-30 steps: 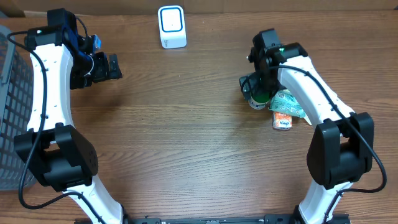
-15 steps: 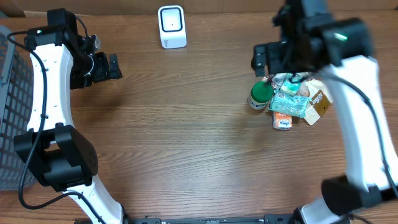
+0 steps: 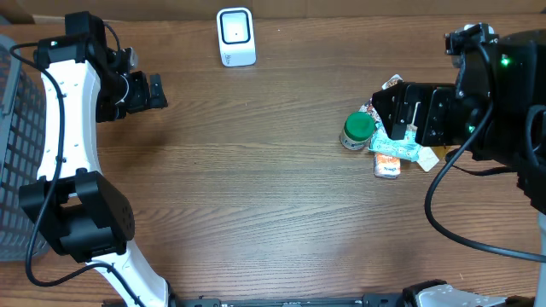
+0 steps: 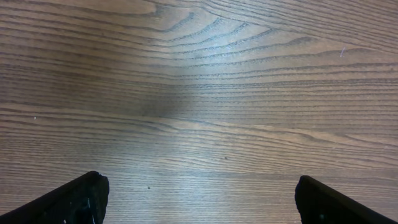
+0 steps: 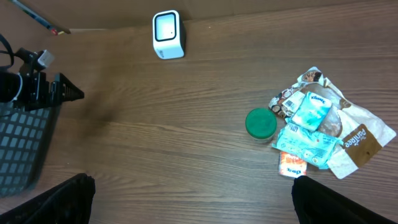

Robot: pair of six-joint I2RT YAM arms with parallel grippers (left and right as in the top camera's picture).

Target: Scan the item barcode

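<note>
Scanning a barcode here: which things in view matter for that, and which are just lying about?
For the job:
white scanner
pile of items: green-lidded jar, teal tissue packs, orange packet, brown bag

Lying about:
grey basket, probably not needed for the scan itself

On desk [image 3: 256,188] beneath right pincer [image 3: 408,112]: packet heap [image 5: 314,140], jar [image 5: 260,122] at its left edge. Scanner [image 3: 235,36] well left of it; basket [image 3: 17,145] beyond left pincer [image 3: 149,92].
</note>
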